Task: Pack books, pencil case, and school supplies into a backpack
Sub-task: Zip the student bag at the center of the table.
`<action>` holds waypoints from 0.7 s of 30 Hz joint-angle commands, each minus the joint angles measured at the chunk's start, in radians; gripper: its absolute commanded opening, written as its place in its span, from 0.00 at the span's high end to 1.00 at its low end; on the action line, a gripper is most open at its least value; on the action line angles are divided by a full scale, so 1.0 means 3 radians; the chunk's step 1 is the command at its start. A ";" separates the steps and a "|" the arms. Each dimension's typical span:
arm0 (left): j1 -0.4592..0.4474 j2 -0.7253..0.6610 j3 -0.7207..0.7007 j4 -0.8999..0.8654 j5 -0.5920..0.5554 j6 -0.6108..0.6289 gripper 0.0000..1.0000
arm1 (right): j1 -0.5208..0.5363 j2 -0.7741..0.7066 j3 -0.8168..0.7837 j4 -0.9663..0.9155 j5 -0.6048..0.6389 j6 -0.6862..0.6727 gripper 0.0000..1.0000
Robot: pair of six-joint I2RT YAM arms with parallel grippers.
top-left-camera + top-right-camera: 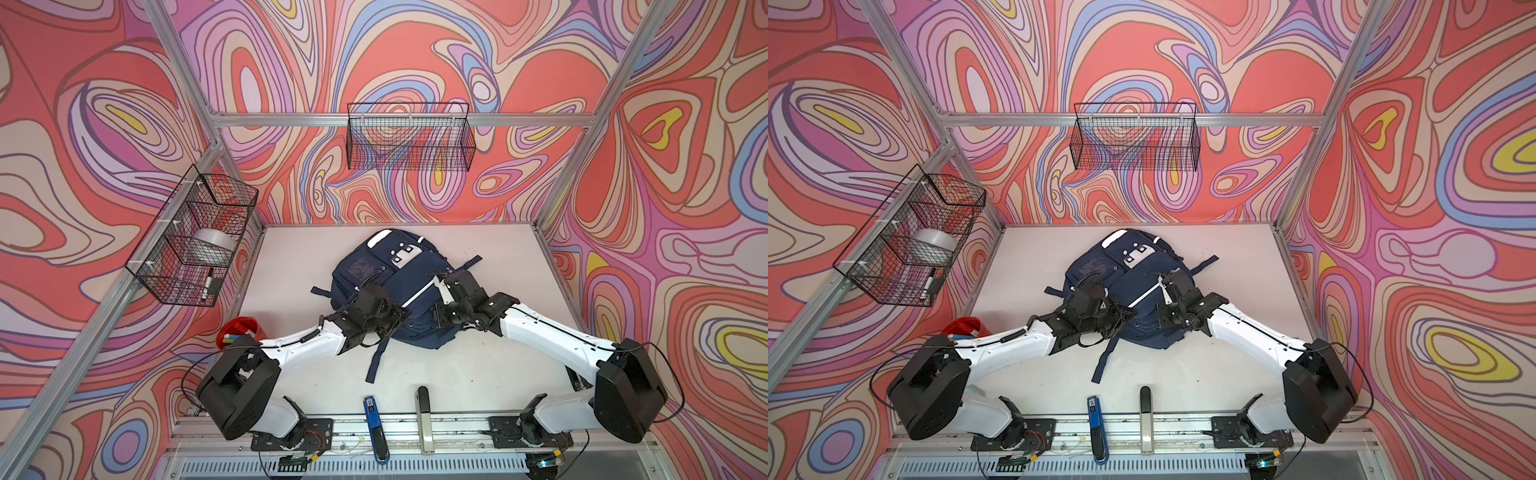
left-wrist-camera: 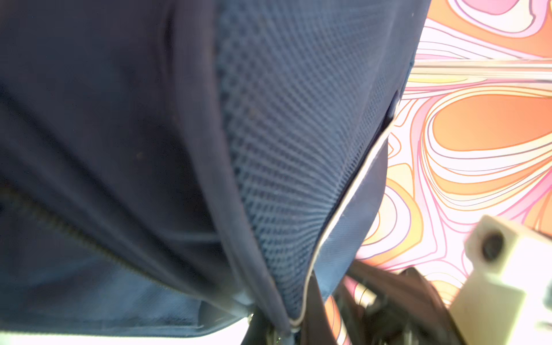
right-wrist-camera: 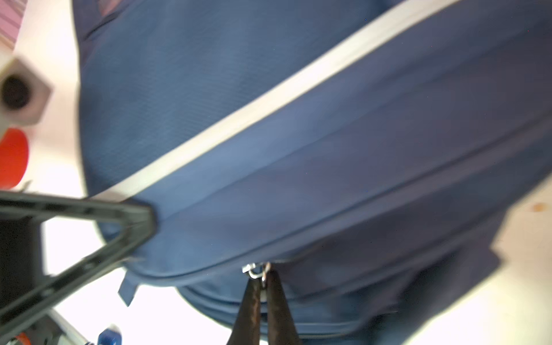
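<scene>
Right wrist view gives me what I need: my right hand [image 3: 263, 279] is pinched closed on the metal zip pull [image 3: 254, 270] at a seam of the backpack [image 3: 298, 119], which lies flat mid-tabletop [image 1: 291, 257] in both top views. My left hand [image 2: 270, 327] is clamped on a fold of the bag's fabric beside its mesh panel [image 2: 283, 149], bracing it. No books or pencil case show outside the bag, so I judge this is the zipping step. Next I must draw the pull along its track with the fabric held taut.
</scene>
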State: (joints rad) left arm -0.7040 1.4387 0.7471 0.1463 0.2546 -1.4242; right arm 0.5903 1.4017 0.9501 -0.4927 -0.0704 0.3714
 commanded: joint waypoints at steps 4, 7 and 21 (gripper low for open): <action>0.0217 -0.0365 -0.0082 -0.0492 -0.0138 0.0254 1.00 | -0.0445 0.0211 0.0251 -0.0200 0.0303 -0.0334 1.00; 0.0377 -0.0521 -0.0139 -0.0604 -0.0073 0.0314 1.00 | -0.0639 0.0485 0.0477 -0.0134 0.0269 -0.0487 1.00; 0.1341 -0.0693 -0.0092 -0.0917 0.0463 0.1027 0.83 | -0.0148 0.0847 0.0791 -0.0403 0.0313 -0.0735 1.00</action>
State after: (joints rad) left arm -0.3336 1.2251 0.6846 -0.1085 0.4248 -1.1843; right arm 0.5201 1.6646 1.2255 -0.5621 -0.0402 0.1436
